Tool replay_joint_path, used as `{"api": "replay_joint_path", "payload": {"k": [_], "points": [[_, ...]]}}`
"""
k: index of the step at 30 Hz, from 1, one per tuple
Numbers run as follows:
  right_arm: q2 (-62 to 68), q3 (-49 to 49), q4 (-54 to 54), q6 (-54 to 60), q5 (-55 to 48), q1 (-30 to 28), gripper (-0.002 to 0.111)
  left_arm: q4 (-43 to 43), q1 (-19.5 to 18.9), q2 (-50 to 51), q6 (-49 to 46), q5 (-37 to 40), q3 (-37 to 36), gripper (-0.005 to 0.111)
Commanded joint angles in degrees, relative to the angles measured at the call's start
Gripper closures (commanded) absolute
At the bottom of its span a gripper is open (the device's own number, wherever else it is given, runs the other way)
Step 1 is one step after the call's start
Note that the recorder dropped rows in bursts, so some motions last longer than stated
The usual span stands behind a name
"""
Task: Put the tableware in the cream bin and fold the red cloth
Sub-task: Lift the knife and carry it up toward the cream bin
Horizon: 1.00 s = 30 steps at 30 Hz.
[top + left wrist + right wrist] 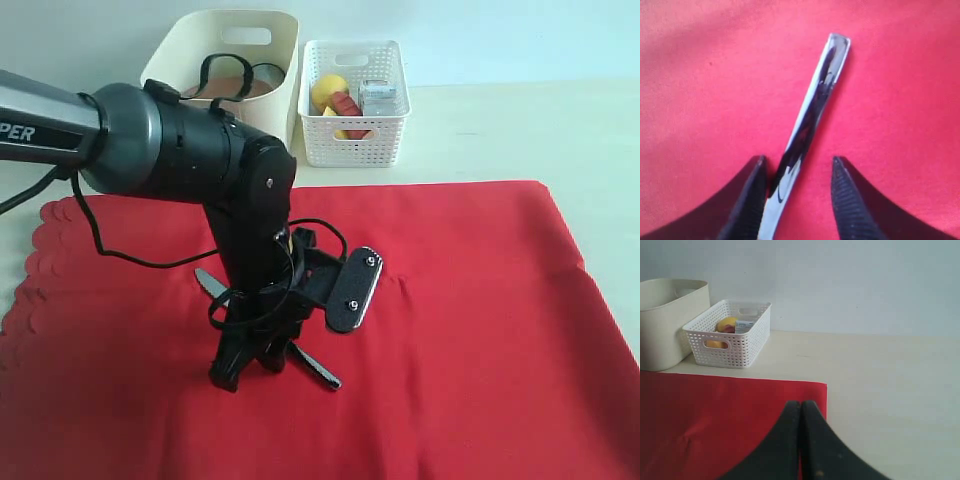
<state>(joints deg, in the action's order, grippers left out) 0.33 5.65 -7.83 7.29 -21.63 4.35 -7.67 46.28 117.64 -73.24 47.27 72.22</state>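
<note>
The left gripper (798, 165) is straddling the knife (812, 120) lying flat on the red cloth (700, 90) — fingers spread, not yet clasping, its long axis running out between them, nearer one finger — while the right gripper (801, 410) is sitting pinched together, empty, well away.

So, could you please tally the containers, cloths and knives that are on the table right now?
Containers: 2 (cream bin, white basket)
Cloths: 1 (red cloth)
Knives: 1 (knife, lying on the cloth)
Total: 4
</note>
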Motion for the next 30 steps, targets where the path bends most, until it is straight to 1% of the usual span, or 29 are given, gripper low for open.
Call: {"api": "replay_joint_path", "payload": {"k": [1,5,7,10,11,13,19,23,26,30], "points": [[-0.33,-0.06,0.35,0.07,0.55,-0.29,0.108,-0.1,0.28,0.09,-0.11,0.44,-0.2,0.065],[-0.33,-0.06,0.35,0.07,0.55,-0.29,0.108,-0.1,0.28,0.43,-0.01,0.44,-0.2,0.065],[-0.33,-0.06,0.35,0.07,0.55,-0.29,0.108,-0.1,0.28,0.87,0.2,0.57,-0.2,0.068],[-0.33,-0.06,0.35,0.07,0.55,-0.29,0.108,-0.1,0.28,1.66,0.2,0.57,-0.2,0.085],[-0.33,-0.06,0.35,0.07,0.55,-0.29,0.108,-0.1,0.28,1.66,0.2,0.57,-0.2,0.094],[-0.33,-0.06,0.35,0.07,0.55,-0.29,0.108,0.03,0.28,1.55,0.2,0.57,-0.2,0.107],[-0.33,-0.06,0.35,0.07,0.55,-0.29,0.108,1.48,0.28,-1.72,0.72,0.79,-0.2,0.107],[-0.33,-0.06,0.35,0.07,0.55,-0.29,0.108,1.61,0.28,-6.39,4.94,1.6,-0.2,0.107],[-0.33,-0.06,0.35,0.07,0.55,-0.29,0.108,1.74,0.16,-9.44,6.34,2.55,-0.2,0.107],[-0.33,-0.06,0.35,0.07,0.55,-0.29,0.108,5.15,0.03,-14.79,11.82,2.55,-0.2,0.107]]}}
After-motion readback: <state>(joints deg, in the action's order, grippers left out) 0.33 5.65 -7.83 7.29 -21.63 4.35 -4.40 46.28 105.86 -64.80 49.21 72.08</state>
